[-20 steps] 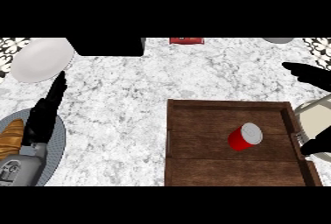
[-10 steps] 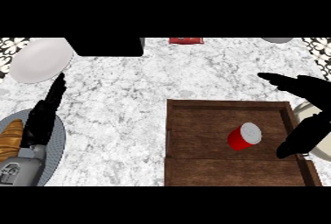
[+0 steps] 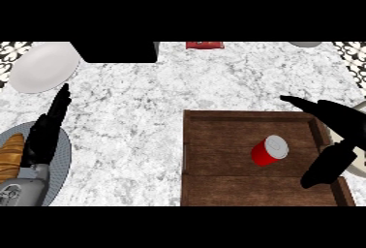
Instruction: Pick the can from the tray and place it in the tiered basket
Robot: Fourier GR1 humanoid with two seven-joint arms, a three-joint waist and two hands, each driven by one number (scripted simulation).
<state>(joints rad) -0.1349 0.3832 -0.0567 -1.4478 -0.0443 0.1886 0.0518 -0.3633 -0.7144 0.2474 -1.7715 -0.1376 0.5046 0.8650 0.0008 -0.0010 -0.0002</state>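
Observation:
A red can (image 3: 268,151) with a pale lid stands upright near the middle of the brown wooden tray (image 3: 214,189). My right hand (image 3: 340,127) hovers over the tray's right side, open, with the fingers reaching above the can's far right and the thumb below it. A gap separates the hand from the can. My left hand (image 3: 47,130) rests open at the left edge, fingers pointing up. A black block (image 3: 114,51) at the top may be part of the tiered basket; I cannot tell.
A white plate (image 3: 41,68) sits at the top left. A grey plate (image 3: 60,160) with a bread loaf (image 3: 10,156) lies under my left arm. A small red item (image 3: 205,45) is at the top centre.
My right hand has moved left and down from the right edge to the tray's right side, nearer the can. The can and the left hand have stayed put.

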